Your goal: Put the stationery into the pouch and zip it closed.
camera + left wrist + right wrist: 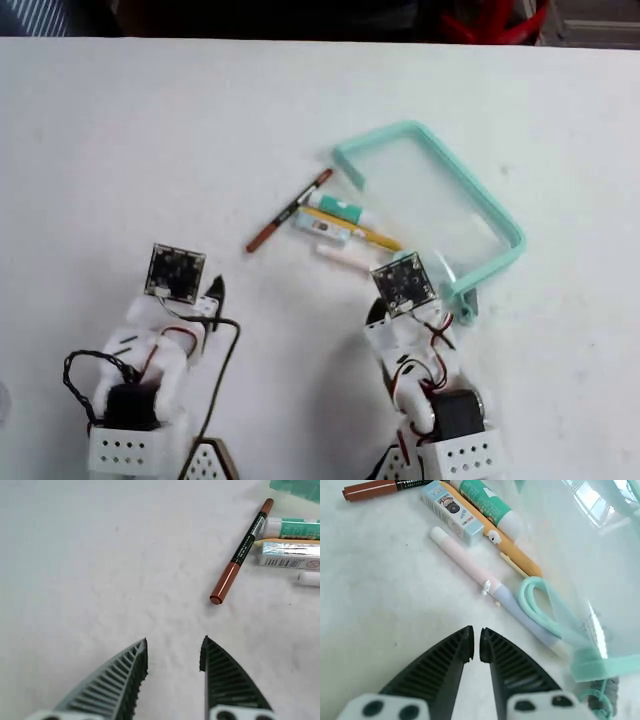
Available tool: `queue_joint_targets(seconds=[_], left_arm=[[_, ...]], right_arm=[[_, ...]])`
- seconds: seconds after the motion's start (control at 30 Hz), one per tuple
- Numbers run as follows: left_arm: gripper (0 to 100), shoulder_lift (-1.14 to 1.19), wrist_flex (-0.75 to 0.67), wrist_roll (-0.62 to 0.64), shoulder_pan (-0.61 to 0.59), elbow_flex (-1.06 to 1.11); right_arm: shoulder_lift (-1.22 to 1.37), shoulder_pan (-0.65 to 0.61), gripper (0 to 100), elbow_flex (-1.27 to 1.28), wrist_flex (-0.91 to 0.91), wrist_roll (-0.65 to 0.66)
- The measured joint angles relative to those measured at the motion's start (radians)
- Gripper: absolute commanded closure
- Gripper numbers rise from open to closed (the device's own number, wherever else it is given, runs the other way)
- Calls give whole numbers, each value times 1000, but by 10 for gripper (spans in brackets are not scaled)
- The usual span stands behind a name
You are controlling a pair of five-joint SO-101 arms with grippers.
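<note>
A clear pouch [430, 195] with mint-green trim lies right of the table's centre. Beside its open edge lie a brown marker [288, 210], a teal glue stick [335, 207], a boxed eraser [322, 228], a yellow pen [365, 233] and a pink pen [345, 257]. My left gripper [173, 647] is open over bare table, a short way from the marker [240, 555]. My right gripper [476, 637] is shut and holds nothing, just short of the pink pen [470, 565] and the pouch's mint cord loop [540, 610]. The eraser box [451, 512] lies beyond the pen.
The white table [150, 140] is bare to the left and at the back. Both arm bases [130, 420] stand at the front edge. Dark and red objects [490, 20] sit beyond the table's far edge.
</note>
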Motion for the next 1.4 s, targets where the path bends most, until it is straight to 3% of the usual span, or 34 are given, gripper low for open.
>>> queue_joint_targets(seconds=[1.4], left_arm=[[823,0,23,0,0,0]], right_arm=[[0,0,962,0,0,0]])
